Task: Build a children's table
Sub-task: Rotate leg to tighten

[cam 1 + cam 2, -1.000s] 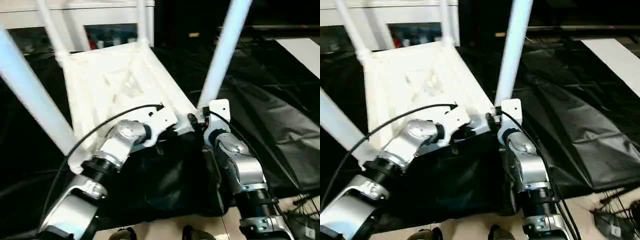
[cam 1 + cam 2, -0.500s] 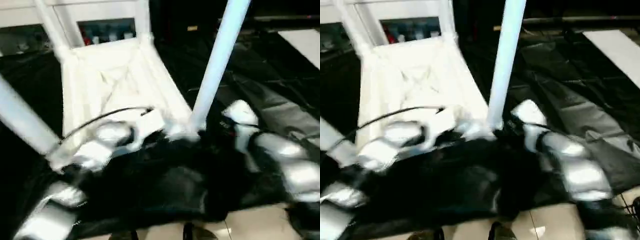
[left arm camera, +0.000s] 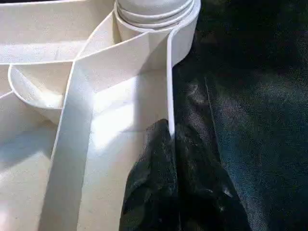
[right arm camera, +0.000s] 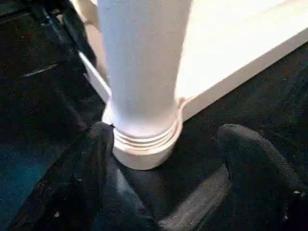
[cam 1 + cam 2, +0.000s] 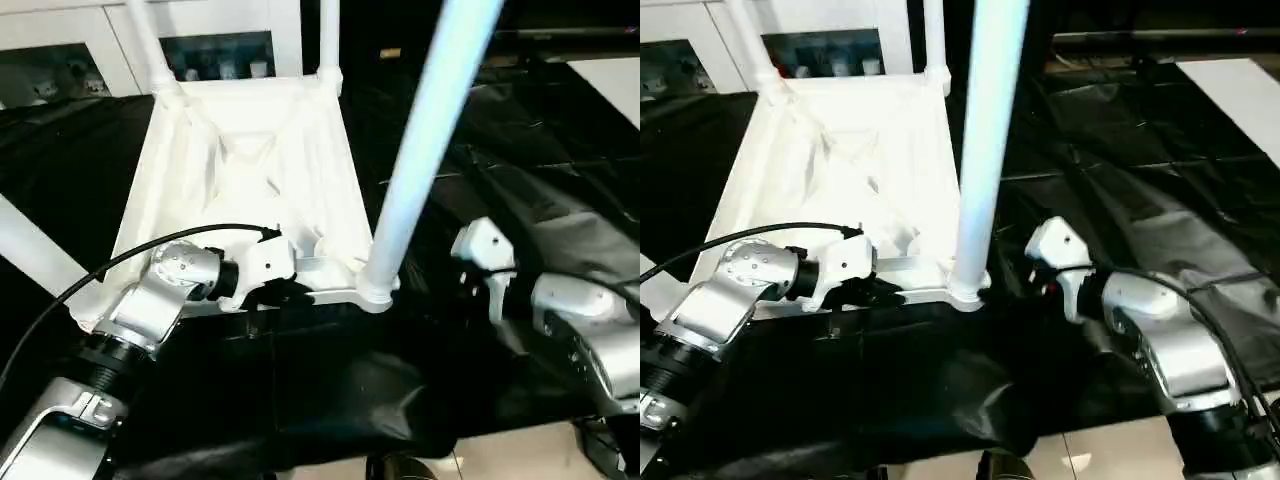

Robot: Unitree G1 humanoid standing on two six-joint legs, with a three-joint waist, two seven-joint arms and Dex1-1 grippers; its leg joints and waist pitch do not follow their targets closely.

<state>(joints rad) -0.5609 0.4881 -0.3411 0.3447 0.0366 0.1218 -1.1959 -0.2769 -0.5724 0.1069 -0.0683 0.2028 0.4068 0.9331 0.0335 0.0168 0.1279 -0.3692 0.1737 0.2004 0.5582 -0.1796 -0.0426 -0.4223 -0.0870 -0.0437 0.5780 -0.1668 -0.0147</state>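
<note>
Nearest the robot, a strip of pale tiled floor (image 5: pixel 1110 450) shows at the bottom edge, and over it spreads a crinkled black plastic sheet (image 5: pixel 330 390) that covers the working surface out to the far side. A lighter white panel (image 5: pixel 1240 95) lies on the sheet at the far right.

The left gripper (image 5: pixel 285 293) reaches in from the left, its two black fingers (image 3: pixel 159 192) pressed together on the near rim of the upturned tabletop (image 5: pixel 250 170), one finger on each side of the thin wall, as the left wrist view shows. A black cable (image 5: pixel 110 265) arcs over that forearm.

The right gripper (image 4: pixel 163 139) sits on the right, just beside the near right leg (image 5: pixel 420 150) but apart from it; its fingers stand wide apart, one on each side of the leg's threaded base, without touching it. That leg stands upright in the near right corner socket (image 5: pixel 372 292).

The tabletop lies underside up on the sheet, its ribs and X-brace showing. Two more legs (image 5: pixel 150 45) rise from the far corners, and another slants off at the left (image 5: pixel 30 250).

Beyond stands a white cabinet (image 5: pixel 90 40) with glass fronts, small items dimly seen inside.
</note>
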